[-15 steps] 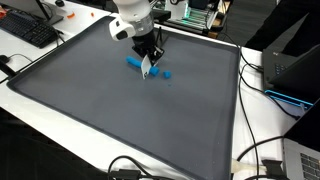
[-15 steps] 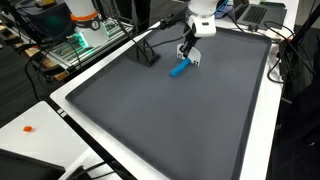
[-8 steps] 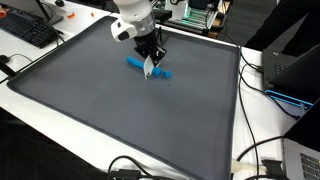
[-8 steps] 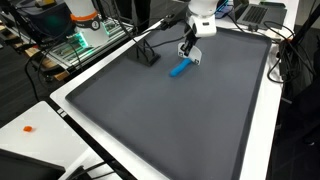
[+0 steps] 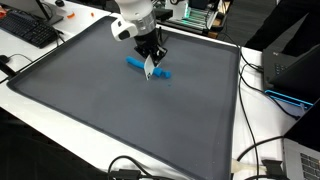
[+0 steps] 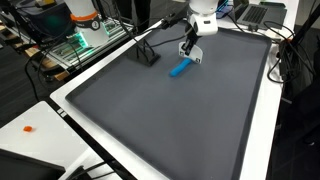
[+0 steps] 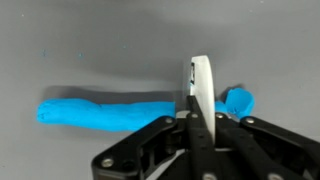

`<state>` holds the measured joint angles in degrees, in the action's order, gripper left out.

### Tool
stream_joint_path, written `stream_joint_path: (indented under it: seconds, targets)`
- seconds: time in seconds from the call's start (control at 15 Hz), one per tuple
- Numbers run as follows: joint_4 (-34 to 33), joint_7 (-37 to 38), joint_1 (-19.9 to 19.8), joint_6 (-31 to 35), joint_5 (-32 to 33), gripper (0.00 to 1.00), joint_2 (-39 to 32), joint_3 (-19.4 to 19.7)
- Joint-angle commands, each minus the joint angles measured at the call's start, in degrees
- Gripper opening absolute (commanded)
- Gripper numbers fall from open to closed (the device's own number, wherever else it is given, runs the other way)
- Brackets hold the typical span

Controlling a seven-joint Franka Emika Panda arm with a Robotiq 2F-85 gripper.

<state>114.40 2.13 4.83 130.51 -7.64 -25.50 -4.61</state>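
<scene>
Item: one blue stick-shaped object (image 5: 135,64), bright sky blue, plain and unmarked. Pose: lying flat on its side on the dark grey mat (image 5: 100,110), not upright. Position: in both exterior views it sits in the far half of the mat, well apart from every edge. Wrist view: the long body (image 7: 105,110) runs level across the picture, with its left end rounded. A short rounded blue end piece (image 7: 238,100) shows at the right. Whether that piece is joined to the body cannot be told, as the junction is hidden
</scene>
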Motion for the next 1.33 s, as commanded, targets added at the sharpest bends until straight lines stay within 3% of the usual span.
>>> stream_joint_path:
  seconds: [0.0,0.47,1.27]
  targets:
    - [0.99,0.12,-0.09,0.1,1.09,0.01,2.25,0.41]
    - [1.1,0.78,-0.34,-0.14,3.18,0.01,4.73,1.94]
    - [1.1,0.85,-0.66,-0.12,4.88,0.01,2.88,3.17]
